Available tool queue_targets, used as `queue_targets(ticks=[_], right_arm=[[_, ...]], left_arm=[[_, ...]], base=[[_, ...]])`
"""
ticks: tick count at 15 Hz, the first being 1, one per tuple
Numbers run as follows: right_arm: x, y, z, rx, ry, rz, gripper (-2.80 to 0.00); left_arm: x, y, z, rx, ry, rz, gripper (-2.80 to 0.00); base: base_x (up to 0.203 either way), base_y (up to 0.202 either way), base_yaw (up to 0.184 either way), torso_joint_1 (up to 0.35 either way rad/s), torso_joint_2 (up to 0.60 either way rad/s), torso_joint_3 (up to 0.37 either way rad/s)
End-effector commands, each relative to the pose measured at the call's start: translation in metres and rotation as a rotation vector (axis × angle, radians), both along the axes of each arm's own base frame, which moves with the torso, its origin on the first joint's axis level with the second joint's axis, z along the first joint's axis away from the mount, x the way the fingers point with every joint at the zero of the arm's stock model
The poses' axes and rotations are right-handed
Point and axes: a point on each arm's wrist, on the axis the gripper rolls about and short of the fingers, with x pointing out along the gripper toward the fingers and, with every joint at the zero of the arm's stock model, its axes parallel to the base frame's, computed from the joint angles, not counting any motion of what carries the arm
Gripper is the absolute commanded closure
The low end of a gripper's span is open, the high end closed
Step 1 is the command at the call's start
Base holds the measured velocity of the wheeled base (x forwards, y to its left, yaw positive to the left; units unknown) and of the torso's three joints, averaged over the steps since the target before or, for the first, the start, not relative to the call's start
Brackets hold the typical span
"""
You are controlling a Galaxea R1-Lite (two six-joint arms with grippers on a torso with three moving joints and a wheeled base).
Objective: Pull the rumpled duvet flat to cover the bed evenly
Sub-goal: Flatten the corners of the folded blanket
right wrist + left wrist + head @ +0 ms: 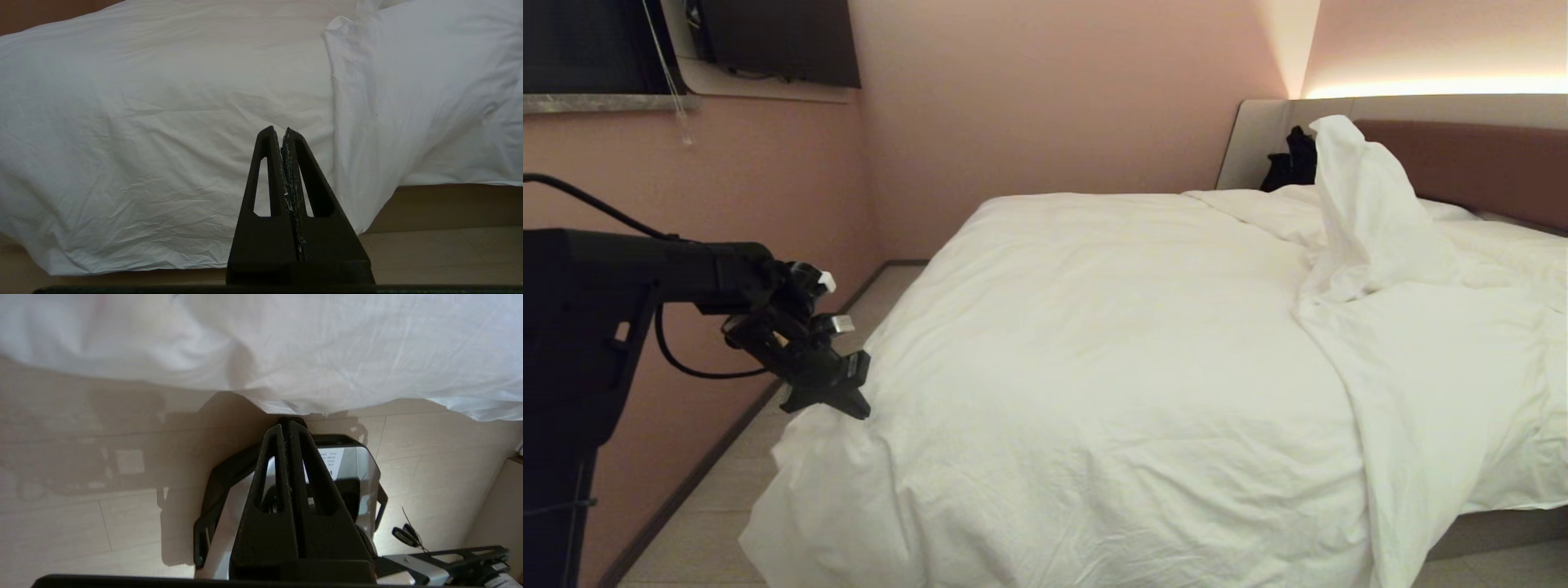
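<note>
At the bed's [1486, 163] near left corner, left tool [854, 400] pinching the duvet [1094, 343] edge, right tool [286, 132] closed, empty.

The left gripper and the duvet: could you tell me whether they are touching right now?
Touching. In the left wrist view the left gripper has its shut fingertips on the hem of the duvet, with no floor showing between them; the head view agrees.

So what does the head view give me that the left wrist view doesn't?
Head only: the headboard, the duvet's fold standing up near it, and the bunched right side. Left wrist only: the floor under the hanging duvet edge, and the robot's base. Both: the left gripper, shut, at the duvet's near corner.
</note>
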Motion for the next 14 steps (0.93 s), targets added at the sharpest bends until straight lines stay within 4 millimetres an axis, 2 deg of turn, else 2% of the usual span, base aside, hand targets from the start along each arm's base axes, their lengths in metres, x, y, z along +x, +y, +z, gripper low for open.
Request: queue_targets(ticks=[1, 5, 6, 9, 14], right_arm=[[0.000, 0.000, 0.000, 0.000, 0.000, 0.000, 0.00], [0.000, 0.000, 0.000, 0.000, 0.001, 0.000, 0.00], [0.000, 0.000, 0.000, 0.000, -0.001, 0.000, 0.00], [0.000, 0.000, 0.000, 0.000, 0.000, 0.000, 0.00], [0.000, 0.000, 0.000, 0.000, -0.001, 0.000, 0.00]], left_arm=[[0.005, -0.009, -0.014, 0.011, 0.026, -0.014, 0.00], [0.008, -0.012, -0.019, 0.044, 0.019, -0.003, 0.00], [0.016, -0.015, -0.031, 0.074, 0.002, 0.016, 0.00], [0.026, -0.019, -0.043, 0.156, -0.040, 0.057, 0.00], [0.031, -0.018, -0.053, 0.198, -0.039, 0.074, 0.00]], base=[[0.000, 0.000, 0.000, 0.000, 0.00, 0.000], [0.000, 0.000, 0.000, 0.000, 0.00, 0.000], [0.000, 0.000, 0.000, 0.000, 0.00, 0.000], [0.000, 0.000, 0.000, 0.000, 0.00, 0.000], [0.000, 0.000, 0.000, 0.000, 0.00, 0.000]])
